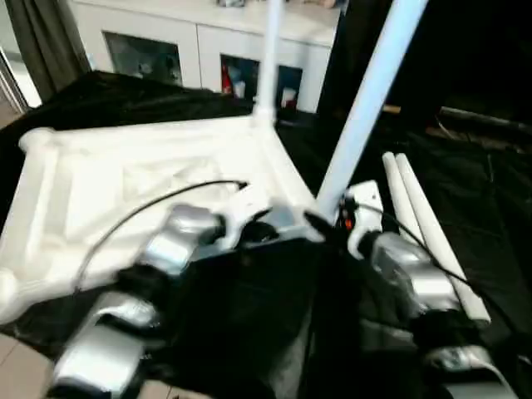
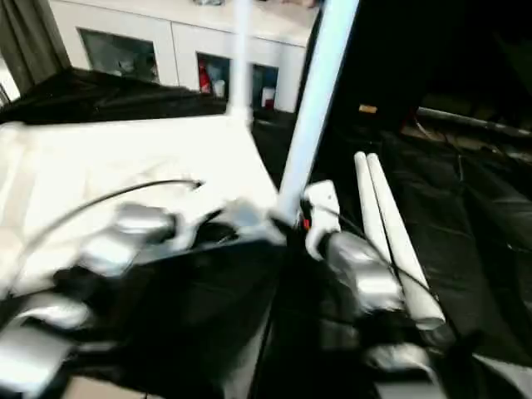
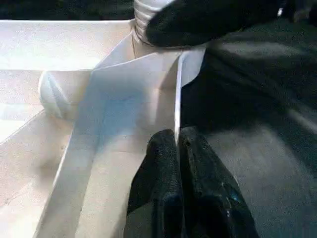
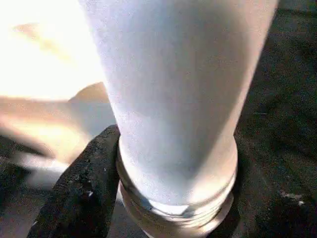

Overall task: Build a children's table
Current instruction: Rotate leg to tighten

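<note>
As the second leg [image 1: 366, 100] goes in, the children's table lies upside down, its white top [image 1: 100, 191] spread ribbed side up on black cloth [image 1: 490, 241] that covers the work surface. One leg [image 1: 270, 58] stands upright in the far corner socket. The right gripper [image 4: 163, 198] has its jaws closed around the collared lower end of the second leg, at the near right corner of the top. The left gripper [image 3: 177, 163] has its jaws pinched shut on the thin edge wall of the top just beside that corner, apparently steadying it. The step in hand, by the look of it, is seating this leg in its socket; the tube stands upright at its corner, so the next move probably calls for pressing or twisting it home while the left arm holds the top against sliding. Whether the collar has entered the socket cannot be made out. Two more legs [image 1: 428, 233] lie side by side on the cloth to the robot's right, touching each other and well clear of the top. Behind the work stands a white cabinet [image 1: 199, 41] with glazed doors, and a dark curtain [image 1: 46, 37] hangs at the far left.
</note>
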Available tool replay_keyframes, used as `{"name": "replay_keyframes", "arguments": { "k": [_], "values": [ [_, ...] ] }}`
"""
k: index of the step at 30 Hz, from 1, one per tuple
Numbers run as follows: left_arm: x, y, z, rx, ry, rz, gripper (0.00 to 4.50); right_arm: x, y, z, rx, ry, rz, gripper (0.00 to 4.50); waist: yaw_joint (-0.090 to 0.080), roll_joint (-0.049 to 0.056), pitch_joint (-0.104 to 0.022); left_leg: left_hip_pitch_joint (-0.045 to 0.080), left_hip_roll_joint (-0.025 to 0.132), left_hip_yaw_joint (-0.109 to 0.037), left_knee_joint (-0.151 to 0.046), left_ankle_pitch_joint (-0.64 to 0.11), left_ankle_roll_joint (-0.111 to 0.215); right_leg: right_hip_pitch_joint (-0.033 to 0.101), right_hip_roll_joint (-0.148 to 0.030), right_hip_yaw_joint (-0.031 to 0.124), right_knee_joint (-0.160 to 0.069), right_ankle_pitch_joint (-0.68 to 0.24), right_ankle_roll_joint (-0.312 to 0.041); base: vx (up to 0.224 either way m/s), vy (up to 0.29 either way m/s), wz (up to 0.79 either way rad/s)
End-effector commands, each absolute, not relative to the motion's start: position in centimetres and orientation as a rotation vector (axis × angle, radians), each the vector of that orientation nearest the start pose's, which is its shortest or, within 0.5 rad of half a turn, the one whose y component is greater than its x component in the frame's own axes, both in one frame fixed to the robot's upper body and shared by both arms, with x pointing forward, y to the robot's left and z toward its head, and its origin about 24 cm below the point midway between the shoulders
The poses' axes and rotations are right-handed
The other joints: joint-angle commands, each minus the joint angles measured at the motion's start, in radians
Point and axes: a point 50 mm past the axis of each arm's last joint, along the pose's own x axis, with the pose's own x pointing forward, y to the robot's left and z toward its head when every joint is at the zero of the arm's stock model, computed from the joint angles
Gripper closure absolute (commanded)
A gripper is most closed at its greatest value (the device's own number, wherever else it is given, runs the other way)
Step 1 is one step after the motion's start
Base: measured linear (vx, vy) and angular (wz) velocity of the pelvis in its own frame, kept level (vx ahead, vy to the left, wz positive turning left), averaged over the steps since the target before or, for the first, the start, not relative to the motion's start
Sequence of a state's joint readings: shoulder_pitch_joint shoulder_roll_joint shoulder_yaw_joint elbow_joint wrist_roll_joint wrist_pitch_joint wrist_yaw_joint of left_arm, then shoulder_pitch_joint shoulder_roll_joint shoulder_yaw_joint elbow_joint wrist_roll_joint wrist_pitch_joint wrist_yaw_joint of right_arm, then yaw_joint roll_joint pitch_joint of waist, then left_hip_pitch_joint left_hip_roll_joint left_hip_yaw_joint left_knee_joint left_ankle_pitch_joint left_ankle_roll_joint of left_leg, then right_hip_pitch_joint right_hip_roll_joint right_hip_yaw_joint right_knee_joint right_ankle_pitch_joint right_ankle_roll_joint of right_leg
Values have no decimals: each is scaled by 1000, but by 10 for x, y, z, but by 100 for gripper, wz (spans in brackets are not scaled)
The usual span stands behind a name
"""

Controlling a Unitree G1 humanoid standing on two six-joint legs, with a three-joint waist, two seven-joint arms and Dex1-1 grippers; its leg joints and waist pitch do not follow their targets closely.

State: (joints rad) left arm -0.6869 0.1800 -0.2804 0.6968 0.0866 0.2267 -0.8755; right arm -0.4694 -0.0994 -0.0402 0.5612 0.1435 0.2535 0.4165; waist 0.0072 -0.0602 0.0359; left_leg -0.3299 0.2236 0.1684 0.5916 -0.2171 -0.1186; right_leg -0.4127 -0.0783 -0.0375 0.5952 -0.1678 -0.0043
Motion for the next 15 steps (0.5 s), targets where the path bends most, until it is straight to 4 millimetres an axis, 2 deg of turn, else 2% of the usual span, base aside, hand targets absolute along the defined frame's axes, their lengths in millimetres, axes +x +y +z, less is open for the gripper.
{"name": "replay_keyframes", "arguments": {
  "k": [1, 3, 5, 7, 10, 11, 15],
  "values": [
    [336, 72, 36, 364, 504, -1016, 450, 317, -108, 2, 152, 468, 469, 174, -2, 15, -42, -3, -6, 10, -81, -295, -10, 33, -34, 23, -86, -409, -158, 0, 0, 0],
    [332, 53, 38, 349, 491, -1048, 450, 318, -92, 4, 164, 466, 474, 174, -1, 15, -42, -8, -8, 8, -83, -303, 0, 35, -33, 22, -90, -410, -144, 0, 0, 0],
    [330, 44, 39, 355, 478, -1071, 450, 318, -84, 6, 132, 444, 510, 174, 0, 17, -43, -10, -8, 7, -84, -298, 6, 37, -33, 22, -89, -403, -140, 0, 0, 0],
    [330, 46, 38, 358, 479, -1075, 450, 318, -87, 7, 118, 431, 522, 104, 0, 15, -45, -10, -8, 8, -83, -294, 10, 37, -33, 22, -89, -392, -141, 0, 0, 0],
    [331, 55, 38, 372, 476, -1082, 450, 320, -94, 11, 104, 403, 544, 104, 0, 15, -47, -16, -7, 8, -85, -278, 20, 41, -34, 22, -85, -363, -150, 0, 0, 0],
    [331, 59, 38, 373, 474, -1087, 450, 320, -98, 13, 78, 390, 565, 65, 0, 15, -47, -16, -7, 8, -85, -278, 20, 41, -34, 22, -85, -363, -150, 0, 0, 0],
    [331, 81, 36, 388, 491, -1093, 450, 318, -117, 21, 5, 356, 678, 65, -1, 14, -47, -20, -6, 8, -84, -271, 34, 45, -35, 22, -84, -344, -158, 0, 0, 0]
  ]
}}
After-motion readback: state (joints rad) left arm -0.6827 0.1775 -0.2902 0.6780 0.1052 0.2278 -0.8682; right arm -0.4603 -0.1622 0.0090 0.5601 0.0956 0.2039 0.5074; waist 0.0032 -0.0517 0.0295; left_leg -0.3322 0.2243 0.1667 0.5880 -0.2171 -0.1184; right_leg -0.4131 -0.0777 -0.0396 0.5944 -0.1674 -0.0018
